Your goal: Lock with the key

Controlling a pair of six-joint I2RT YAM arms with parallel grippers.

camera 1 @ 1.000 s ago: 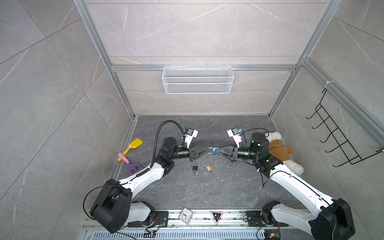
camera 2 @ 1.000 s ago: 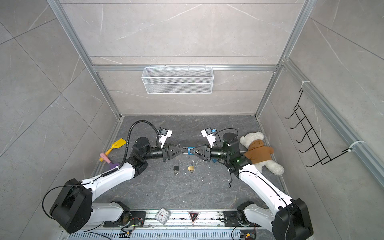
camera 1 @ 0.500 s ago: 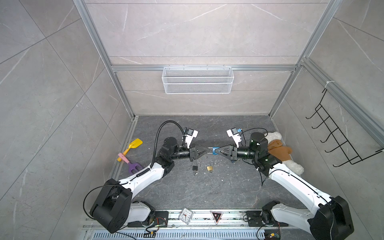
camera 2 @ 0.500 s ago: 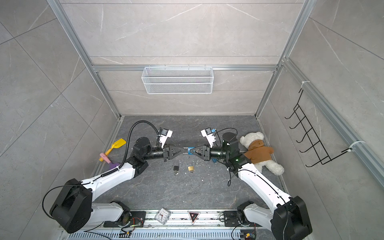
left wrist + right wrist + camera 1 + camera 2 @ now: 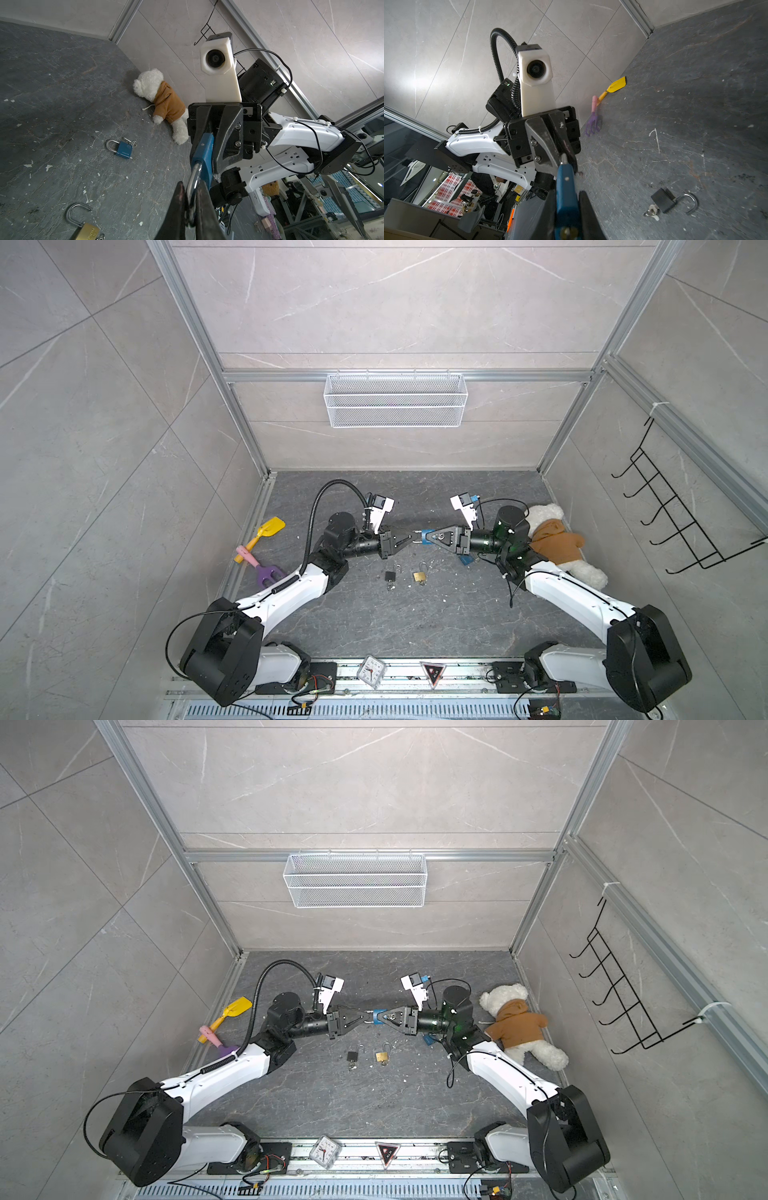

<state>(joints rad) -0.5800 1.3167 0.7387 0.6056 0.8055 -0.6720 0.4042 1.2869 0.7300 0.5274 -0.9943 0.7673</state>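
Over the floor [image 5: 374, 614], as before: left claw [image 5: 410, 536] tight on shackle [image 5: 194, 178] of blue padlock [image 5: 204, 153], right claw [image 5: 429, 536] tight on its body.

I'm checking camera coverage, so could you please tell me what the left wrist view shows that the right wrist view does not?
Only the left wrist view shows the teddy bear, the brass padlock with its shackle open, and a second blue padlock lying on the floor. Only the right wrist view shows the yellow toy shovel, the toy rake and the black padlock, its shackle open. Both show the held blue padlock.
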